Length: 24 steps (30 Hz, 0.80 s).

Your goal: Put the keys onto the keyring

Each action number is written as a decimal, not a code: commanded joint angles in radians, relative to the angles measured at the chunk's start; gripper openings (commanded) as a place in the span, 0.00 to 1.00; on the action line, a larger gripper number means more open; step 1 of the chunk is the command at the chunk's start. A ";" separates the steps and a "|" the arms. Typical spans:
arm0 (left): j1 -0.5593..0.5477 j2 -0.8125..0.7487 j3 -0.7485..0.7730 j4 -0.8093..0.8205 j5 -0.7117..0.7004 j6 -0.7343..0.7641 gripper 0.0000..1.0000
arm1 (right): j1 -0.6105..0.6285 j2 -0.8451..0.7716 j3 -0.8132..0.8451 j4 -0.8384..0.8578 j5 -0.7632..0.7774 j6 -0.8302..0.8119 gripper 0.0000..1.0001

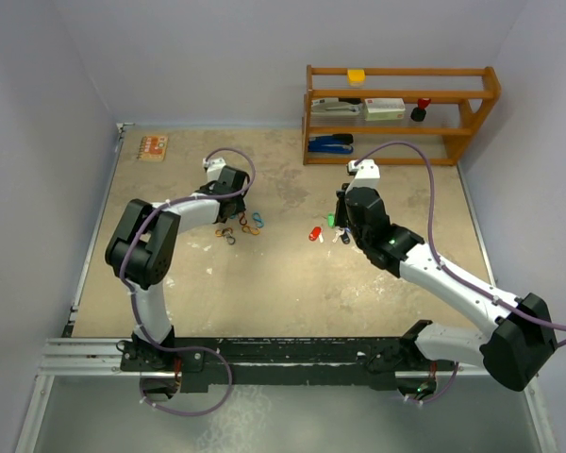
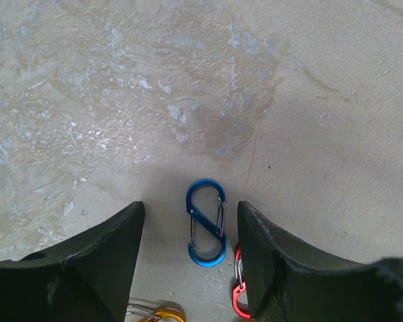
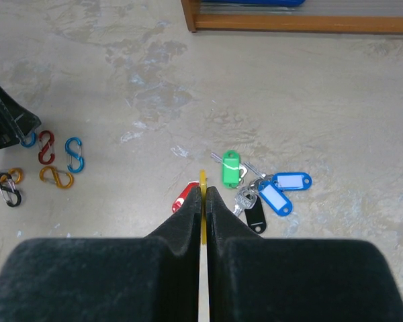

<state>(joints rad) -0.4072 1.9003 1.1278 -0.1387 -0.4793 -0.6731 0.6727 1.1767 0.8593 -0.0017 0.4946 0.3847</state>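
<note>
My right gripper is shut on a yellow key tag, held edge-on well above the table. On the table below it lie a red tag, a green-tagged key, two blue tags, a black tag and a silver key. In the top view this cluster sits at the right gripper. My left gripper is open and low over the table, with a blue S-shaped clip lying between its fingers, untouched.
A red clip and a gold clip lie by the left fingers; more clips are grouped there. A wooden shelf with staplers stands at the back right. An orange notebook lies back left.
</note>
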 commanded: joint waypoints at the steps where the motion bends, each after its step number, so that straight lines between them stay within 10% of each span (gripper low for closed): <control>1: -0.003 0.023 0.027 0.027 0.008 -0.025 0.53 | -0.004 -0.031 -0.001 0.017 -0.007 0.010 0.00; 24: -0.004 0.037 0.030 0.056 0.079 -0.024 0.28 | -0.006 -0.038 -0.005 0.006 -0.008 0.013 0.00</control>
<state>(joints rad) -0.4072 1.9171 1.1374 -0.0914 -0.4473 -0.6815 0.6727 1.1744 0.8581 -0.0097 0.4801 0.3859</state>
